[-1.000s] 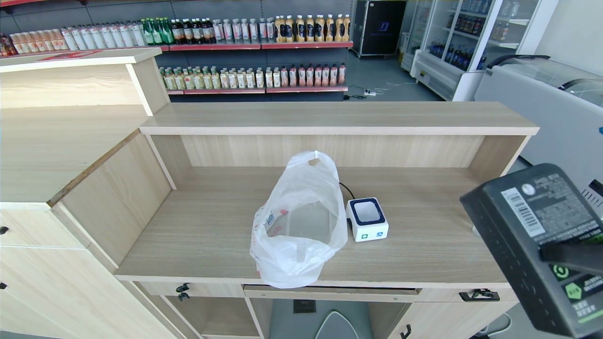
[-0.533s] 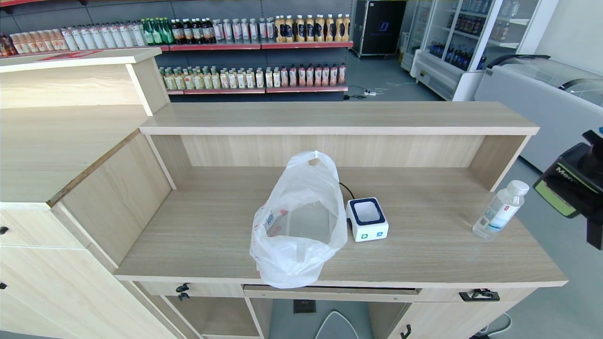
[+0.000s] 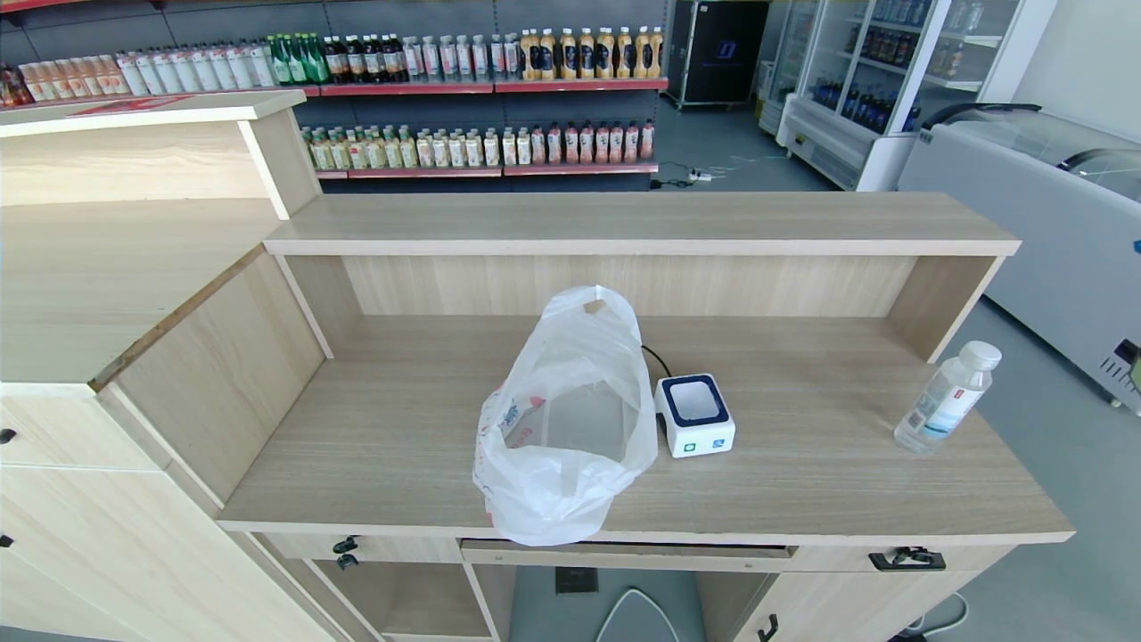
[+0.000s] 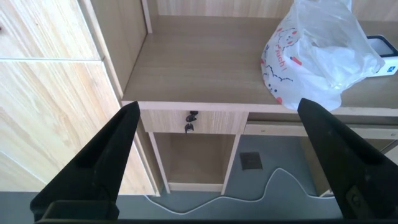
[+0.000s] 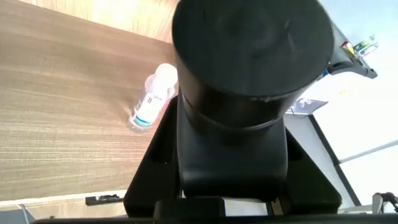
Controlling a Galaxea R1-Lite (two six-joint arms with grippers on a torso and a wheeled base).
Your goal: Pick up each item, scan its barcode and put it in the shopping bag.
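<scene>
L gripper [image 4: 217, 106] hangs w/ fingers wide apart, holding nothing, in front of the counter [image 3: 802, 481], left of the scanner [image 3: 694, 415]. R gripper [image 5: 230, 130] is clamped on a black bottle [image 5: 249, 43], near the water bottle [image 3: 947, 397], which stands well apart from scanner, on its right. Shopping bag [image 3: 570, 419] stands open just beside scanner, on its left.
</scene>
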